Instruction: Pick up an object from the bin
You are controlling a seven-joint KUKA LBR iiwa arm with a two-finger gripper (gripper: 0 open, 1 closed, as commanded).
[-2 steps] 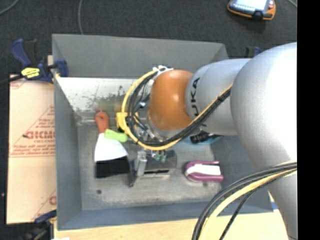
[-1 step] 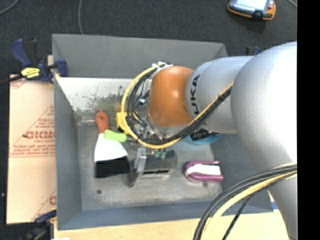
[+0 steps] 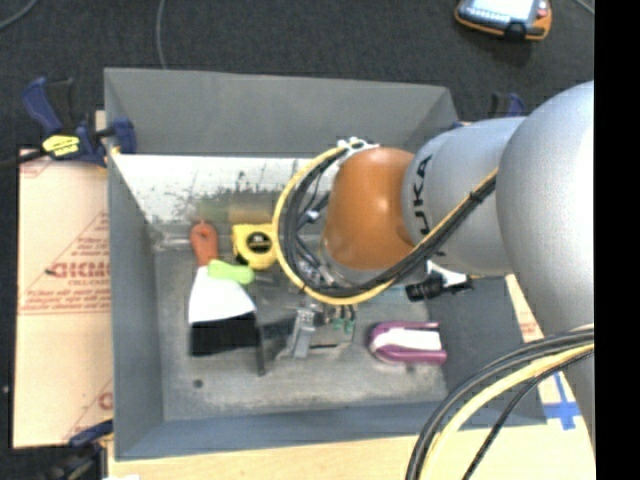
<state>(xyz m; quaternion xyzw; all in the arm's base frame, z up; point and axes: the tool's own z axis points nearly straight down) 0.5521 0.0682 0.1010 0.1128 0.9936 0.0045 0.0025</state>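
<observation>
Looming closest to the lens is the arm (image 3: 520,198), its grey link coming in from the right and bending down into the bin (image 3: 135,348). The orange cover (image 3: 365,208) at its wrist, ringed by yellow-and-black cables (image 3: 282,218), hides much of what lies below it. Under the cover the gripper (image 3: 292,340) sits low near the bin floor, about the middle of the front half, just beside the right end of a paintbrush's white-and-black head (image 3: 222,313). Whether it touches that brush, and whether it is open or closed, I cannot tell. Nothing shows plainly caught in it, so I judge the pick not yet made; the brush is simply the thing nearest to it.

The things lie loose, flat on the floor and spread out rather than heaped, most of them toward the left and back, which leaves room for a descent from above. Counted:
- one paintbrush, its orange-red handle (image 3: 204,240) at the back left
- one yellow tape measure (image 3: 255,245) just beside it
- one green piece (image 3: 228,271) at the top edge of the brush's white part
- one purple-and-white object (image 3: 408,344) lying alone to the right of the gripper

That makes four things, one of each kind.
</observation>
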